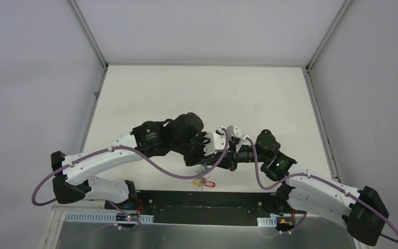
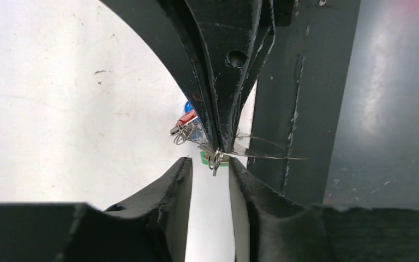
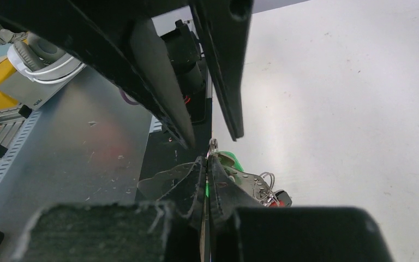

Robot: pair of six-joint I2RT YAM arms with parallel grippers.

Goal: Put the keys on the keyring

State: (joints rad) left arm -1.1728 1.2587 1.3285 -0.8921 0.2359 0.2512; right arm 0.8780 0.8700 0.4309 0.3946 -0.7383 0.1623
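Both grippers meet well above the table's front edge. My right gripper [image 3: 207,159] is shut on the small split ring of the green-tagged key [image 3: 232,161], and the ring pokes out past its tips. In the left wrist view its fingers [image 2: 223,109] come down from above, with the green tag [image 2: 208,158] just behind them. My left gripper [image 2: 210,164] is open, its tips flanking that little ring without touching it. A key's flat blade, seen edge-on, runs right from the pinch. Beside it hang a blue tag [image 2: 188,106] and a red tag [image 2: 187,117].
A red tag [image 1: 210,183] and a yellow tag [image 1: 196,181] dangle below the grippers at the white table's [image 1: 202,93] front edge. A dark base strip [image 1: 207,199] and a grey metal shelf [image 3: 76,142] lie just beyond that edge.
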